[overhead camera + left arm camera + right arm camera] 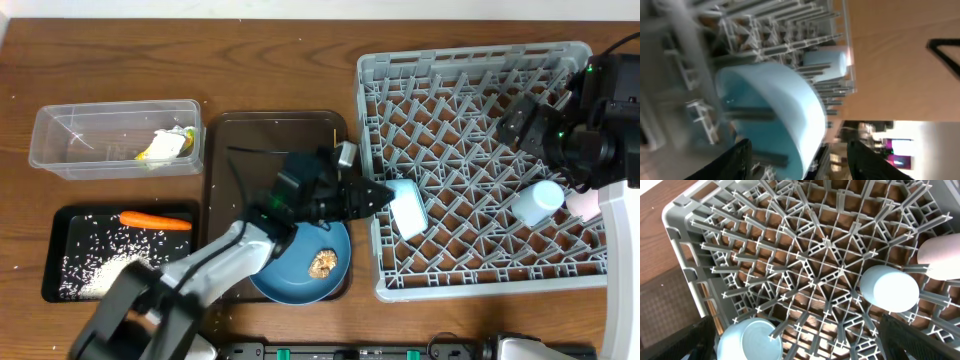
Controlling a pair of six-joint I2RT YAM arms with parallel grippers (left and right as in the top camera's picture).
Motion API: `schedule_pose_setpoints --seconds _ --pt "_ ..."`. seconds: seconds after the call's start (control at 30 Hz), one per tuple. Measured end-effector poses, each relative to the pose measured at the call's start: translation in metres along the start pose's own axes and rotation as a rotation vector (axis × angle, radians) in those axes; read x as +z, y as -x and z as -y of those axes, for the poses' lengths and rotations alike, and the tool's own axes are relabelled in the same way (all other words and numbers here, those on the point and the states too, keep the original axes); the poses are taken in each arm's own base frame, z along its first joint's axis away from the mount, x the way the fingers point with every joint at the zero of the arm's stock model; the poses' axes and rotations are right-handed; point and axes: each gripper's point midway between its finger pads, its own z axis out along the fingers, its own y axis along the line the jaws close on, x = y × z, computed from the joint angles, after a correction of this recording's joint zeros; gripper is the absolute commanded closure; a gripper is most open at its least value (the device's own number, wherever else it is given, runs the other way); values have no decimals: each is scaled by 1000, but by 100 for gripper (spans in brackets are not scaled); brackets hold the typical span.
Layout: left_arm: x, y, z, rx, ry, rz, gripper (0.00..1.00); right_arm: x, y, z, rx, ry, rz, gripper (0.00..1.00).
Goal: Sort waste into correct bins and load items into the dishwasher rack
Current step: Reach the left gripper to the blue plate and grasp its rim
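1. Your left gripper point(377, 197) reaches over the left wall of the dishwasher rack point(470, 62). Its fingers point(735, 160) stand apart, gripping nothing. The pale blue bowl point(405, 207) stands on edge among the pegs just ahead.
2. Your right gripper point(799, 332) hovers above the rack, fingers spread wide and empty.
3. The 2 cups, light blue cup point(537, 200) and pink cup point(585, 205), sit side by side at the rack's right.
4. The dark blue plate point(285, 280) lies at the near end of the serving tray point(275, 130), with the brown food lump point(322, 262) on it.
5. The snack wrapper point(155, 152) and tissue point(178, 138) lie in the clear tub point(60, 125).
6. The carrot point(155, 220) and rice point(90, 265) lie in the black tray point(52, 285).
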Motion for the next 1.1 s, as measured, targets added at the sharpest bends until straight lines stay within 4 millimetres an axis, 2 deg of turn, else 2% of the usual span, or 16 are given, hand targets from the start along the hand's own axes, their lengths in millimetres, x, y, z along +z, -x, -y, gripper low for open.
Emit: schedule_pose_setpoints --seconds 0.13,0.3,0.4,0.5,0.7,0.77,0.87,0.97,1.1 --pt "-26 -2 -18 -29 130 16 39 0 0 0 -1 0 -1 3" --pt "-71 -11 -63 -124 357 25 39 0 -2 0 -37 -1 -10 3" --pt "-96 -19 -82 -157 467 29 40 0 -4 -3 -88 21 -19 4" --pt "-119 -28 -94 -156 563 33 40 0 -9 -14 -158 64 -34 5" --pt "-156 -47 -118 -126 779 17 40 -2 -26 -52 -302 168 -60 5" --pt "-161 -48 -122 -103 812 14 47 -2 -30 -63 -338 192 -59 4" --pt "-165 -52 -125 -60 841 -18 73 -3 -32 -69 -361 209 -54 5" --pt "-170 -58 -132 -34 881 -57 88 -3 -32 -72 -366 215 -52 5" --pt "-174 -58 -152 -9 971 -105 90 -4 -33 -74 -372 221 -52 6"
